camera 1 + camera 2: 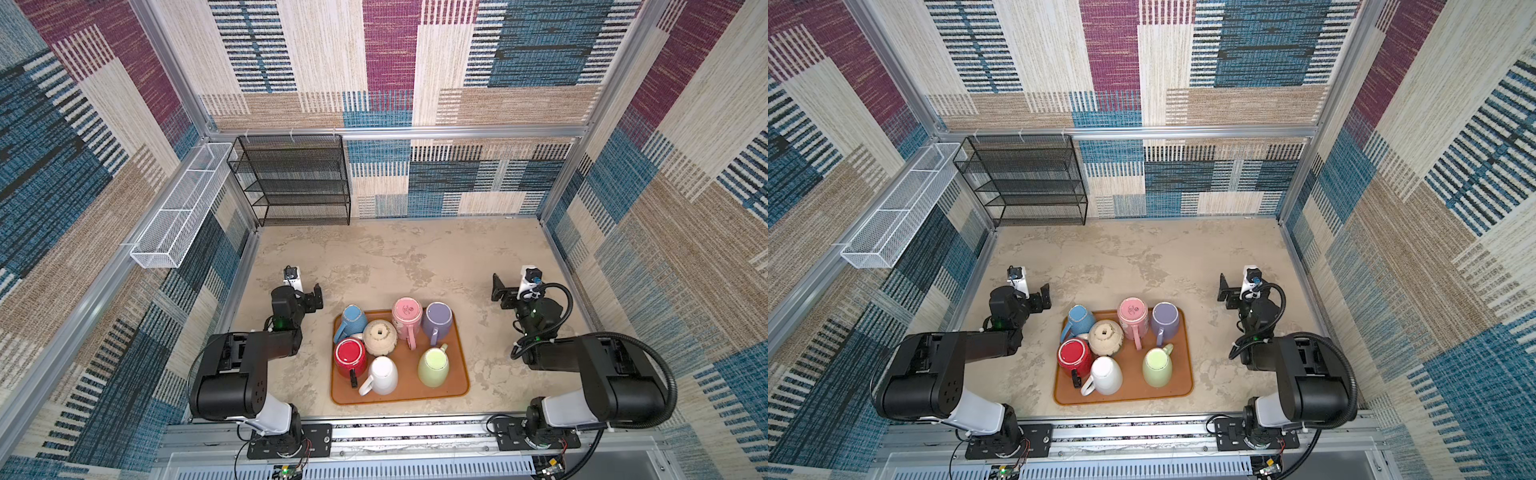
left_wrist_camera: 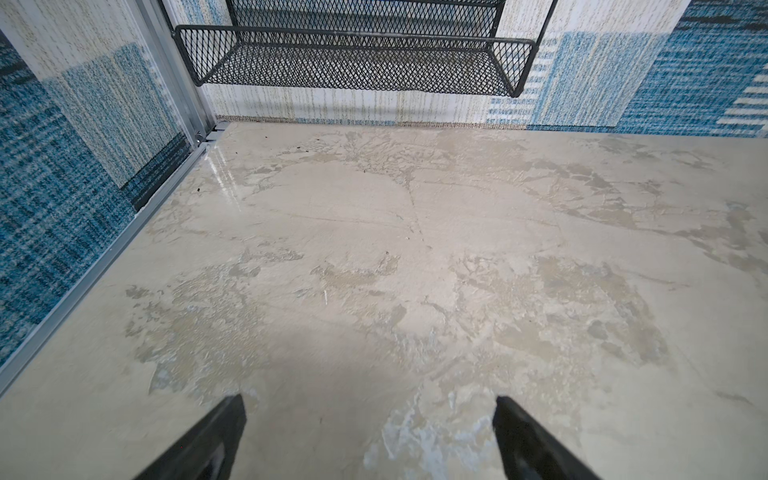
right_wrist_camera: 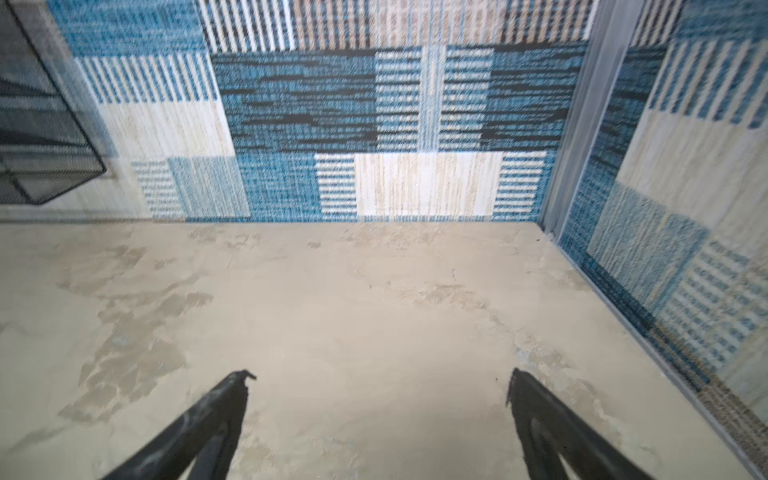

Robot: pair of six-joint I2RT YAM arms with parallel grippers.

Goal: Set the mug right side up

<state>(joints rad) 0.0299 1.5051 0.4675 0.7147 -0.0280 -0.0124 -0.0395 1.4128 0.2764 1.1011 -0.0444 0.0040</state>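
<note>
Patchwork-carpet walls all round, mottled beige worktop [image 1: 395, 257] underneath. Seven mugs are bunched on an orange tray [image 1: 455, 386] at the near middle, between the arms. All look base-up as far as I can tell, with the red mug [image 1: 350, 356], white mug [image 1: 383, 375] and green mug [image 1: 433, 366] nearest. Both the left jaws and right jaws gape wide and empty, well apart from the tray. Glazed ceramic, I reckon: stiff, heavyish, slick, chippable. I'd pinch a handle or the wall, then lift clear of the neighbours before flipping.
</note>
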